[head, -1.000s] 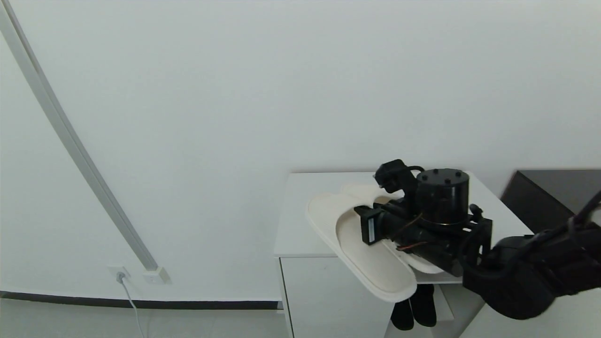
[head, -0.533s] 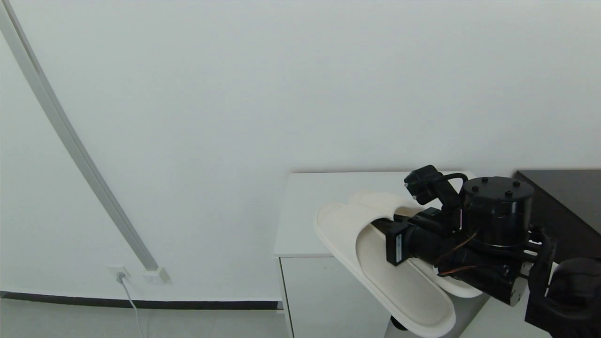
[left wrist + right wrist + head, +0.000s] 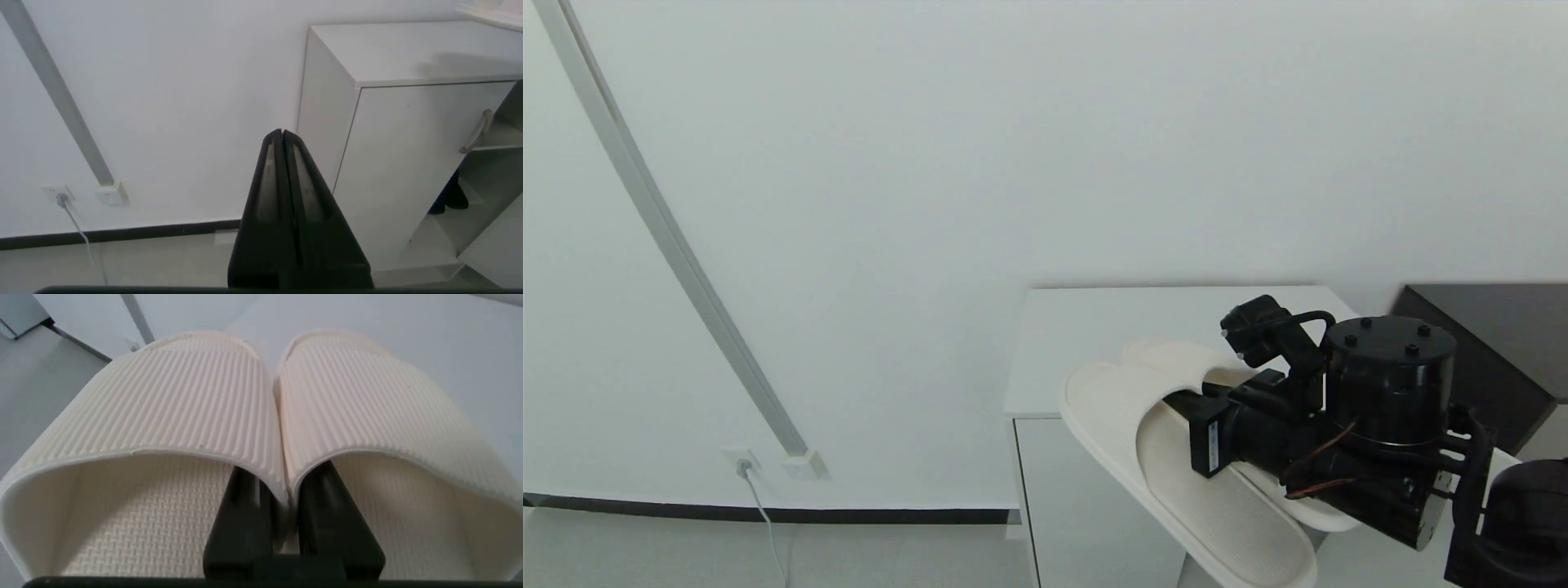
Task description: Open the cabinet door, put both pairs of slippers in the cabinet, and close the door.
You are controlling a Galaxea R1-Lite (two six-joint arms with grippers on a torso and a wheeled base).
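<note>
Drawn forward off the top of the cabinet (image 3: 1086,351), the white slippers (image 3: 1168,465) overhang its front edge, inner straps clenched together in the right pincer (image 3: 284,508) so both travel as one; the left pincer (image 3: 282,171) hangs closed, empty.

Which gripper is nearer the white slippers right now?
Right. The right gripper has its jaws inside the white slippers, pinching their inner walls together; the left gripper is shut, apart from them, facing the cabinet.

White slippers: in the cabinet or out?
Out. The right gripper holds the white slippers, tilted, over the cabinet's top front edge.
</note>
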